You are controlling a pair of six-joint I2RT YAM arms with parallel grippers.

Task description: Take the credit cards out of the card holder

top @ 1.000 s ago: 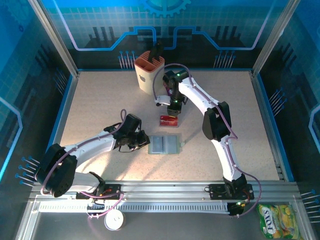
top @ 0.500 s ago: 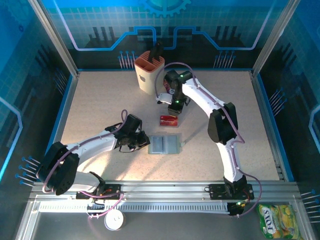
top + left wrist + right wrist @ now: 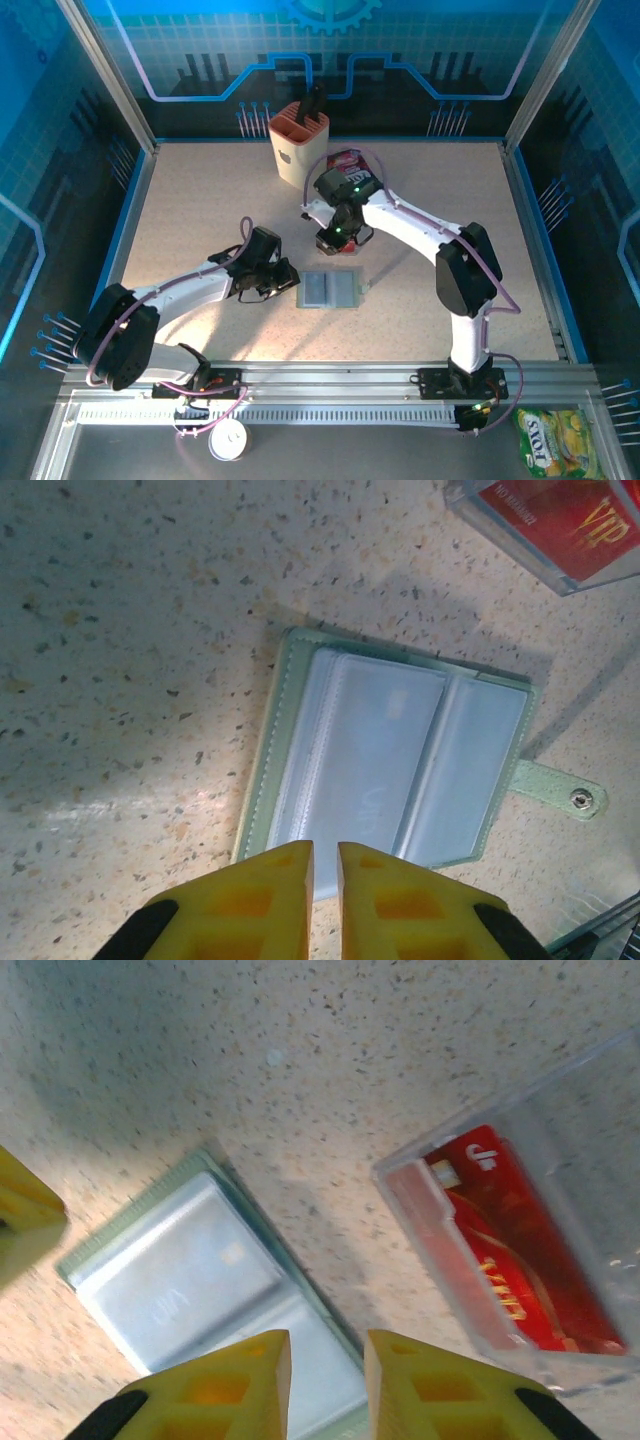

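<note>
Just ahead of left tool (image 3: 322,865), open card holder (image 3: 390,770), red cards (image 3: 560,520) beyond

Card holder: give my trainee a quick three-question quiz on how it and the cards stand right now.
1. True or false: the card holder lies folded shut.
2. The red card lies: A) in the clear box; B) in a holder sleeve; C) between gripper fingers.
3. In the top view, which gripper is at the holder's left side?
Key: 1 false, it lies open; 2 A; 3 the left gripper.
</note>
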